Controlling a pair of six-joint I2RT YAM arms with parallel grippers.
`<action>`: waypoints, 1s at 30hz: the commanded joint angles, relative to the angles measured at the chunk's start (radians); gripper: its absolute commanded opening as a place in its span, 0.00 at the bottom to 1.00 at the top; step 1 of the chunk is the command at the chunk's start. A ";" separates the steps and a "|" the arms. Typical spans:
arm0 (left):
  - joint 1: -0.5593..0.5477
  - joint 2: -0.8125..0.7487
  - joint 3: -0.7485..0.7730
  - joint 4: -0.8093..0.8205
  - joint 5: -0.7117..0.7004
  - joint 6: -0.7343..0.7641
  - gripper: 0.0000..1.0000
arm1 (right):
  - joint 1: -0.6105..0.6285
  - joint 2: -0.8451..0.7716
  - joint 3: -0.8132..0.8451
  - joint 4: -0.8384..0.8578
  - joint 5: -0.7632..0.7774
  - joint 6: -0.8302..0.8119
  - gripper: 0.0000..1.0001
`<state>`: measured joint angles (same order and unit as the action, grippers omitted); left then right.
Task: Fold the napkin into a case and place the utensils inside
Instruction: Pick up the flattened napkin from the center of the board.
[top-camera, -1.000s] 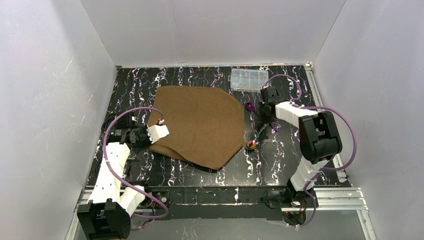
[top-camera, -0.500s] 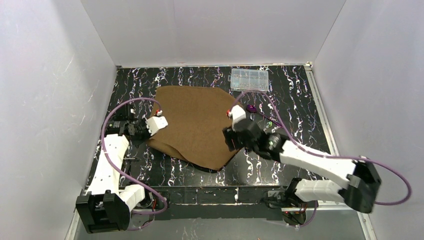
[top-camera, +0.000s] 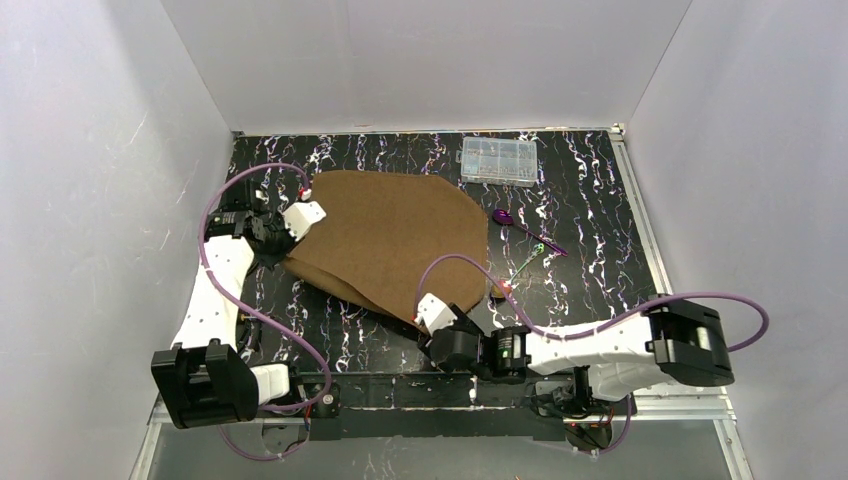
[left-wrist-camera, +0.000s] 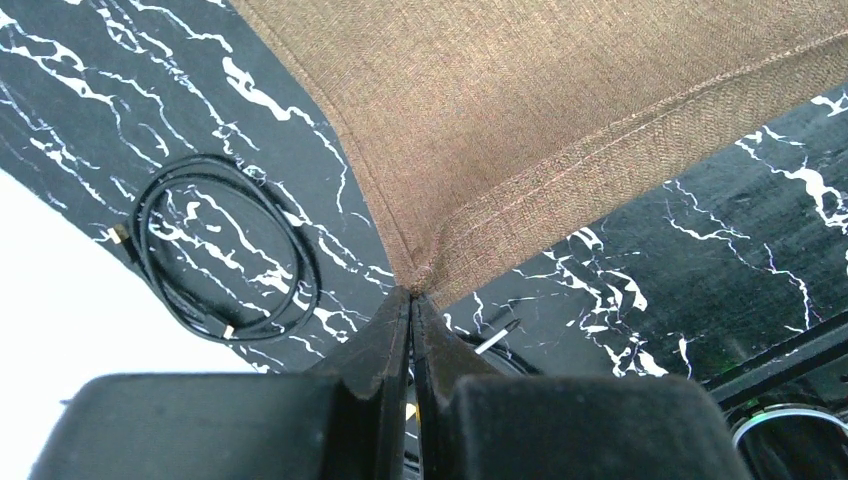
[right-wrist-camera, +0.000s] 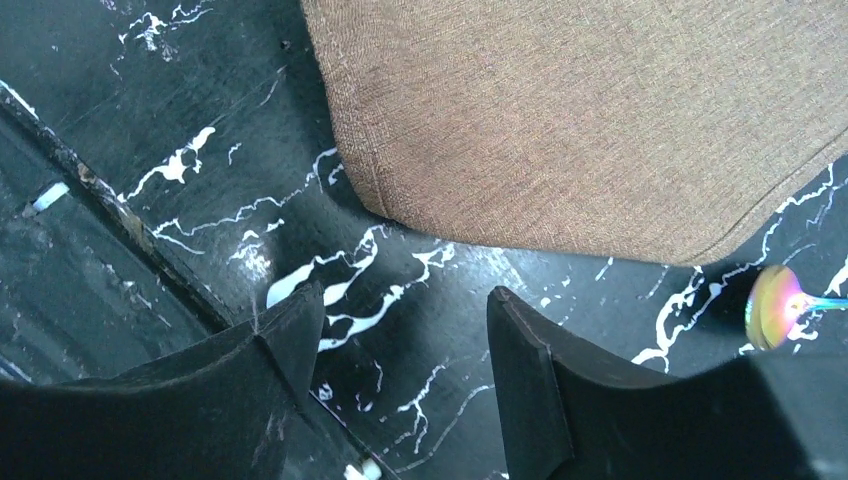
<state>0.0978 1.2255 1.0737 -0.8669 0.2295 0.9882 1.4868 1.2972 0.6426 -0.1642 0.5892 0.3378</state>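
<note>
You're pinching the napkin (left-wrist-camera: 560, 110) corner in your left gripper (left-wrist-camera: 412, 295) while your right gripper (right-wrist-camera: 405, 320) is hovering spread (lower centre), so tugging now could be dragging the cloth askew.

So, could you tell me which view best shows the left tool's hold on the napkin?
The left wrist view: the left tool pinches a corner of the napkin, close up. The top view shows this small; the right wrist view shows only its near edge.

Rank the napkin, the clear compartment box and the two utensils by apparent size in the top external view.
1. napkin
2. clear compartment box
3. purple-headed utensil and gold-headed utensil: too alike to rank.
</note>
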 joint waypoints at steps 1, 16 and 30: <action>0.011 -0.004 0.057 -0.026 -0.012 -0.027 0.00 | 0.018 0.053 0.018 0.152 0.115 -0.002 0.71; 0.011 -0.009 0.091 -0.047 0.001 -0.022 0.00 | 0.039 0.307 0.079 0.320 0.296 -0.030 0.64; 0.011 -0.076 0.117 -0.308 0.140 0.065 0.00 | -0.089 -0.022 0.165 -0.145 -0.256 -0.146 0.01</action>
<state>0.1032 1.2121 1.1458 -0.9642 0.2768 0.9913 1.4006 1.2922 0.7330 -0.0788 0.6220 0.2081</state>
